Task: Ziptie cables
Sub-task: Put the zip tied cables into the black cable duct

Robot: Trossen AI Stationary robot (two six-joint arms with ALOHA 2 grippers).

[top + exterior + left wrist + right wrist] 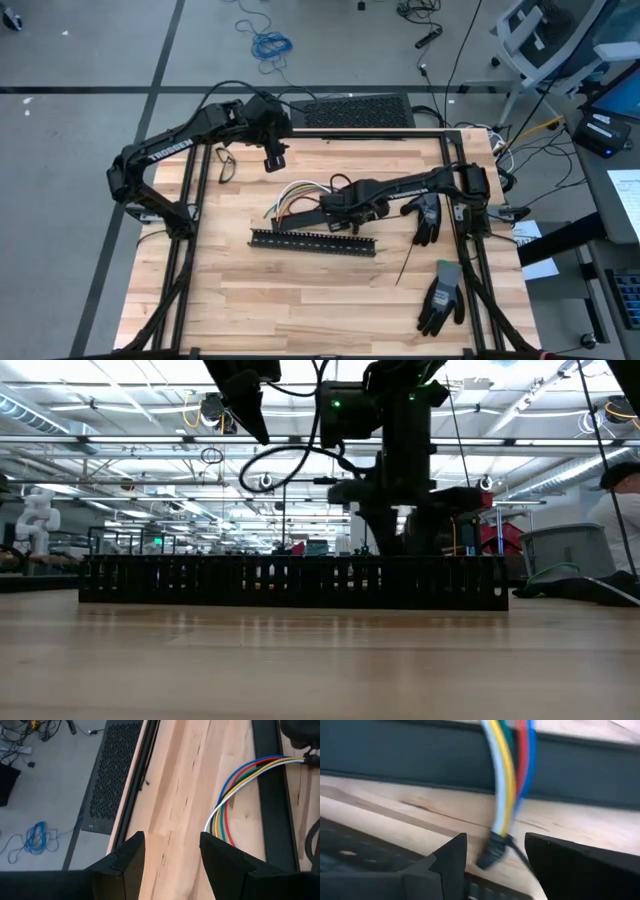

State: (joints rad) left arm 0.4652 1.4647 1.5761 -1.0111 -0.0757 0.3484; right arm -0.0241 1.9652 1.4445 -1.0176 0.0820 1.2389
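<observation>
The right gripper (pixel 495 857) hangs low over the table's middle, fingers parted and empty, astride the black tip of the cables (pixel 507 775) without seeming to touch it, though that view is soft. The cables fan out across the wood beside the black slotted duct (pixel 312 243). Light and limp, they would likely splay; taking hold near the gathered tip looks best. The left gripper (pixel 172 855) waits unclenched over the table's far edge.

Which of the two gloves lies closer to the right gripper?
The upper glove, just beside the right gripper and arm; the other glove lies farther toward the table's front edge.
</observation>
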